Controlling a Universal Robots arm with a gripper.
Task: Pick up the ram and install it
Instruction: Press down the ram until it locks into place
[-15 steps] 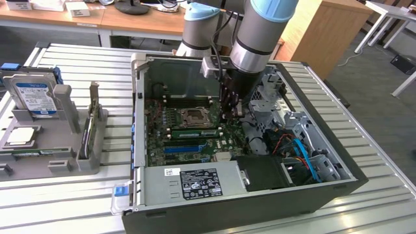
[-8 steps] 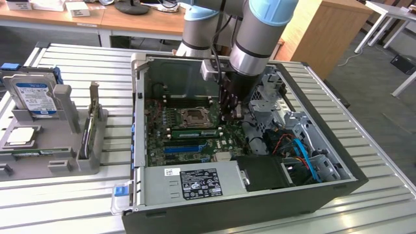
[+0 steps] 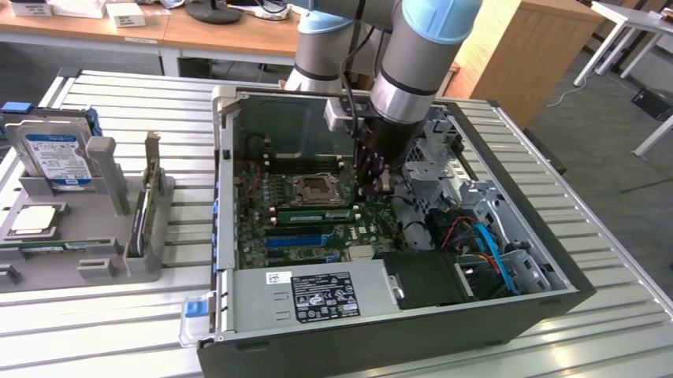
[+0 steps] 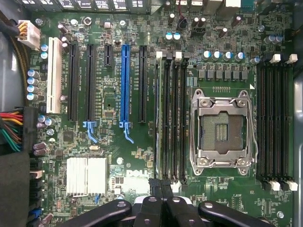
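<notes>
tray (image 3: 137, 264): grey, holds hard drive (image 3: 55, 157), exterior view's left | ram (image 3: 312, 213): seated in motherboard slot inside case (image 3: 347, 346), just beside CPU socket (image 3: 315, 189) | gripper (image 3: 374, 187): fingers clenched, empty, over the slot bank's end, near ram

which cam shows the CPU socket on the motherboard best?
Wrist view: the CPU socket sits square-on and whole, with its metal frame and contact field unobstructed. The exterior view shows it small and at a slant, with little detail.
</notes>
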